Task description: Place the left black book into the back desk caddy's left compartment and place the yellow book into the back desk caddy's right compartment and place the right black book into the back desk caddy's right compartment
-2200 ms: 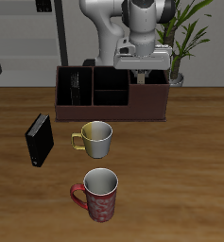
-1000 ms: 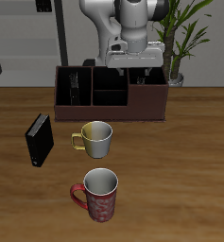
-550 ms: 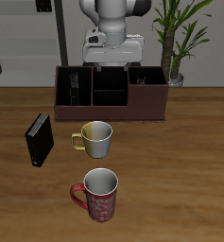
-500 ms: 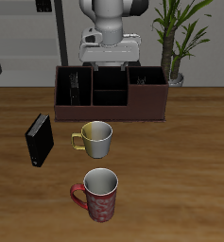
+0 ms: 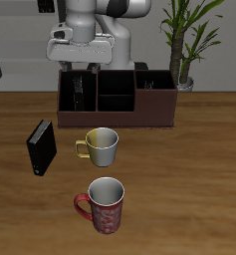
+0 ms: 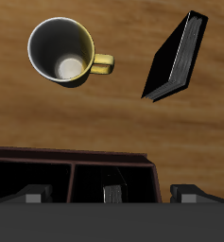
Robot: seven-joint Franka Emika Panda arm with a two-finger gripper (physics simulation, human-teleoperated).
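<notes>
Over the caddy's end: gripper (image 5: 80, 72), fingers spread, holding nothing
Back desk caddy (image 5: 117, 112): book inside below gripper
Right black book (image 5: 42, 146): at caddy's 7 o'clock, standing on table

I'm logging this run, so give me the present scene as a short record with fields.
tool: above the back desk caddy, open, holding nothing
book on table: black book standing upright, apart from the caddy
book in caddy: a dark book in an end compartment
mugs: yellow-handled mug, red patterned mug, both upright
backdrop: potted plant
</notes>
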